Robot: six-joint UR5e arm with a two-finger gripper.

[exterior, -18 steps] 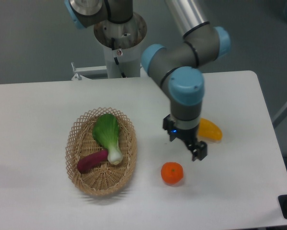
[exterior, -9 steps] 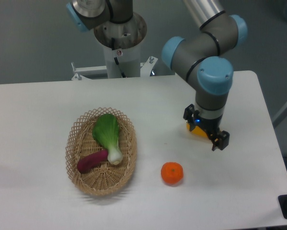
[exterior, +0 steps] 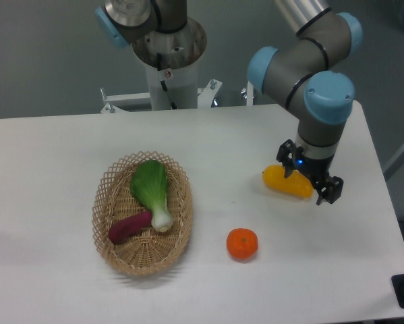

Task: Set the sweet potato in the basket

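Observation:
The dark reddish-purple sweet potato lies inside the tan woven basket at the left of the table, beside a green leafy vegetable. My gripper is far to the right of the basket, pointing down well above the yellow oblong fruit. Its dark fingers stand apart and hold nothing.
A round orange sits on the white table between the basket and the gripper, toward the front. The robot's base column stands behind the table's far edge. The table's right edge is close to the gripper.
The arm has swung to the right and slightly back, from beside the orange to over the yellow fruit. The sweet potato, basket and orange have not moved.

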